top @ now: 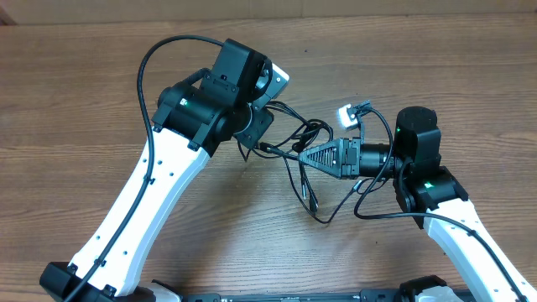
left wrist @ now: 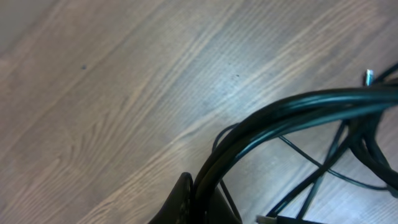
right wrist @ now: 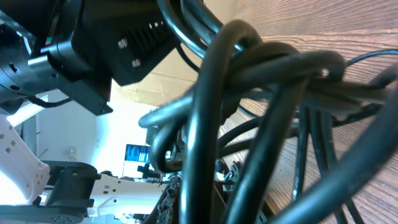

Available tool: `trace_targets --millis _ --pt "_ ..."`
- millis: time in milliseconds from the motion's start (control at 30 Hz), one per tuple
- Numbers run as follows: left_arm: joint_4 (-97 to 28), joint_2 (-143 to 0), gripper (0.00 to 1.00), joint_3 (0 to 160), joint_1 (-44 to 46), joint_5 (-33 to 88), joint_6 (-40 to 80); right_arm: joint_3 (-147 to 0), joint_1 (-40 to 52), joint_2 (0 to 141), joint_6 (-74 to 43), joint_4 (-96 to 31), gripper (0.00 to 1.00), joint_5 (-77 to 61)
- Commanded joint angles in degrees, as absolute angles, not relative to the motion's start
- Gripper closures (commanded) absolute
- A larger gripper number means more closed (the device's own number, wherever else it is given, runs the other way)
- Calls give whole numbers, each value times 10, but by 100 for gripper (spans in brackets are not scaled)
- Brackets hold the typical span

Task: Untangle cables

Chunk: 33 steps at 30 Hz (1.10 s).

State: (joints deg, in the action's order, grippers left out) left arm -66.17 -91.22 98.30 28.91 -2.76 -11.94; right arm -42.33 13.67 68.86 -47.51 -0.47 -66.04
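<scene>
The cables (top: pixel 300 178) are thin black cords knotted together at mid-table, with loose strands trailing toward the front. My left gripper (top: pixel 256 141) reaches down into the tangle's left side. In the left wrist view that gripper (left wrist: pixel 198 186) is shut on a bundle of the cables (left wrist: pixel 298 106), which arcs away to the right. My right gripper (top: pixel 302 156) points left, its tips in the knot. Seen from the right wrist, this gripper (right wrist: pixel 193 199) is shut on the cables (right wrist: pixel 267 68), and thick loops hide most of its fingers.
A white wrist camera with a dark connector sits just behind the right gripper. The right arm's own thicker cable (top: pixel 382 180) loops beside its wrist. The wooden table (top: pixel 84 101) stretches out on every side.
</scene>
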Motion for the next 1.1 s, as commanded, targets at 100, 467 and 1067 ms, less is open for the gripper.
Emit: trace_targets --millis 100,467,1067 --pt "-640 -897 96 995 280 -96 -111 -428 139 686 -464 2 96 -678" --pt "-623 -897 96 995 263 -96 -111 -428 139 686 -462 1 96 -679" --pt "-608 -897 96 995 204 -94 -111 -428 139 686 -460 -3 96 -678"
